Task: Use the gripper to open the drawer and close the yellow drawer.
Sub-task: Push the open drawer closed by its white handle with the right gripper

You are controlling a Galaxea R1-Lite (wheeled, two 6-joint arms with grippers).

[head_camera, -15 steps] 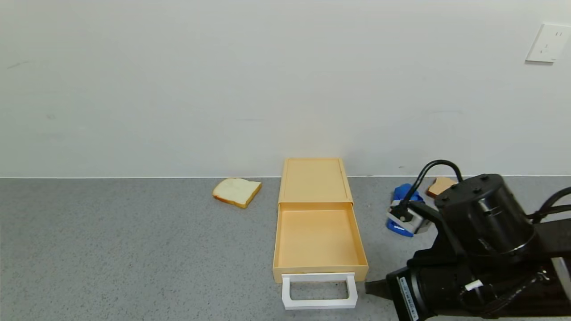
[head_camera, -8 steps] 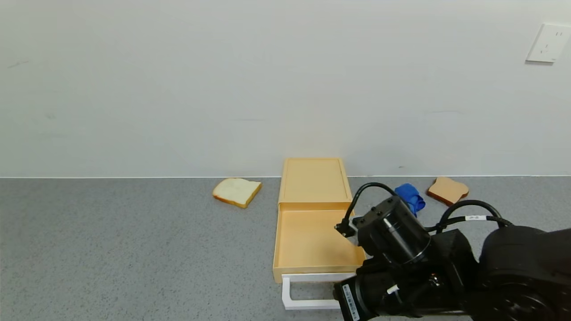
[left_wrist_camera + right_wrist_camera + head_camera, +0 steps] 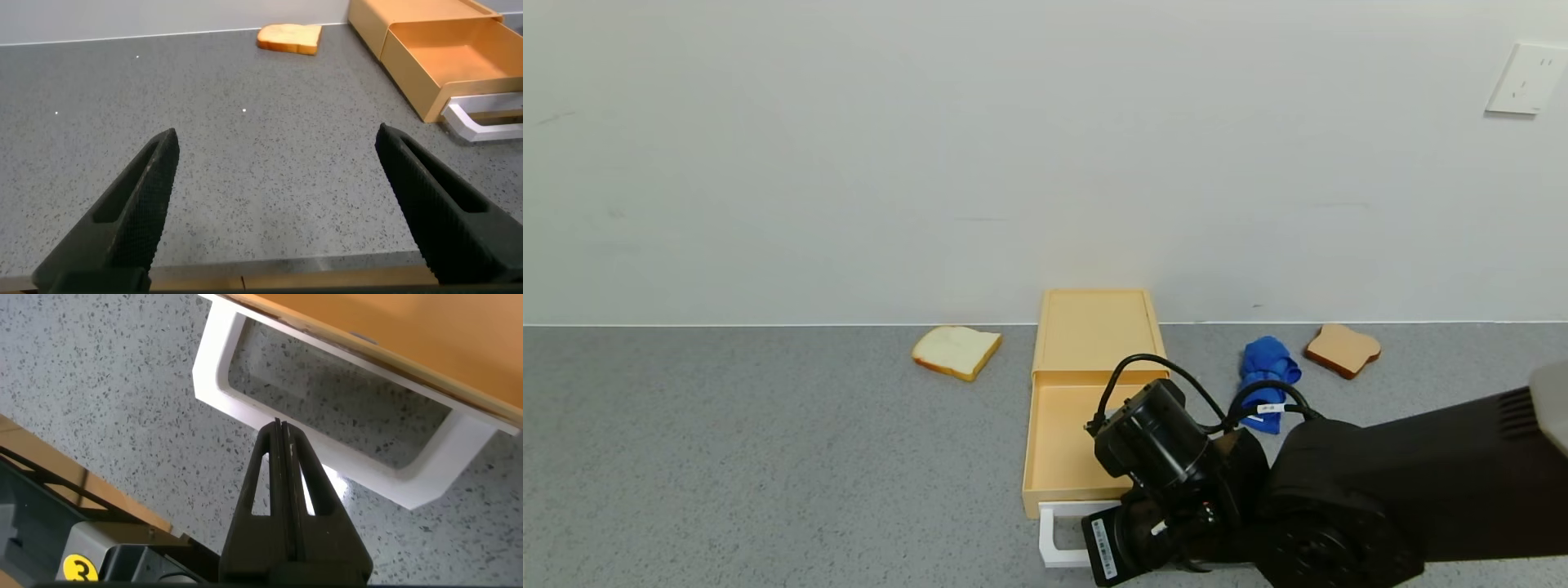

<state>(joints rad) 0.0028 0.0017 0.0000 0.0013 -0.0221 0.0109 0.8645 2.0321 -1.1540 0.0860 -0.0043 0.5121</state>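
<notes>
The pale yellow drawer [image 3: 1062,441] stands pulled out of its flat yellow casing [image 3: 1098,327] at the table's middle, and its tray is empty. Its white loop handle [image 3: 1054,555] points toward me. My right arm's black wrist [image 3: 1152,445] covers the drawer's near right corner and most of the handle. In the right wrist view my right gripper [image 3: 278,425] is shut and empty, with its tip at the outer bar of the handle [image 3: 221,392]. My left gripper [image 3: 276,135] is open and empty over bare table, left of the drawer [image 3: 458,61].
A white bread slice [image 3: 956,351] lies left of the casing. A blue cloth [image 3: 1270,363] and a browner bread slice [image 3: 1342,349] lie to its right. The wall runs close behind. The table's front edge [image 3: 245,278] is just below my left gripper.
My right arm has swung left, from beside the drawer's right front corner to over the handle. It now hides most of the handle. The drawer has not moved.
</notes>
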